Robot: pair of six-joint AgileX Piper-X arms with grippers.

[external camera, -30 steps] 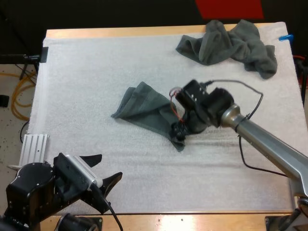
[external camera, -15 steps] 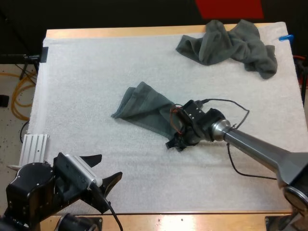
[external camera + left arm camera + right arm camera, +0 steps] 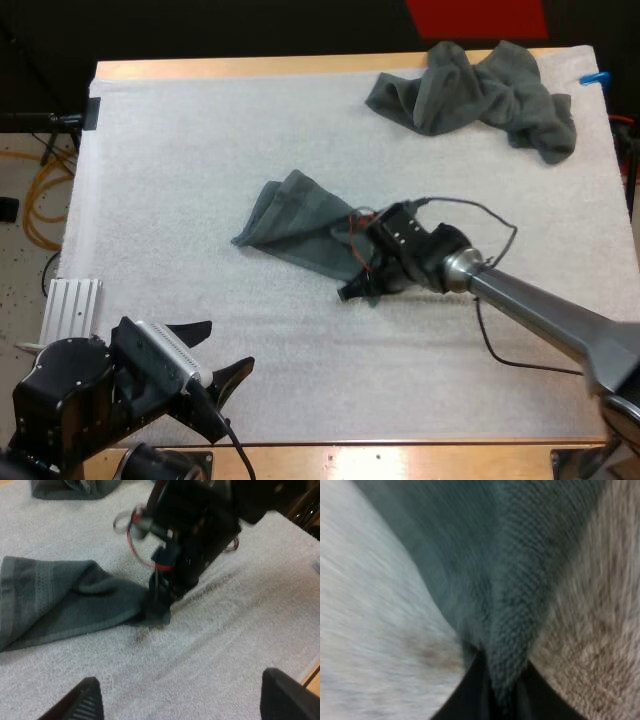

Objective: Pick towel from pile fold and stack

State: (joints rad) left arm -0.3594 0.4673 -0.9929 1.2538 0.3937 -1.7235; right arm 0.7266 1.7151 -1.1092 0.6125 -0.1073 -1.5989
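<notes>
Near the middle of the white mat (image 3: 200, 150) lies a dark grey-green towel (image 3: 300, 225), loosely doubled over on itself. Its bunched end points toward the far left and its narrow corner trails toward the near side.

The right claw (image 3: 362, 285) is down at that narrow corner, with the arm reaching in low from the right edge. From the right wrist view, the two black fingers (image 3: 470, 695) press on the towel's hem (image 3: 510, 580) from both sides, so the claw is clamped on the cloth. The left wrist view agrees: the right claw (image 3: 157, 605) sits right on the tip of the towel (image 3: 60, 600), where the fabric meets the mat.

The left claw (image 3: 215, 355) hangs over the near left part of the mat, well apart from the towel. Its fingers (image 3: 80, 702) are spread wide with nothing between them.

At the far right corner of the mat sits a crumpled pile (image 3: 480, 90) of the same grey-green towelling. It is heaped in folds, with one flap spread out toward the left. I can't tell how many towels are in it. It is well apart from the towel being held.

The wooden worktop (image 3: 250, 68) shows as a strip along the mat's far side.
</notes>
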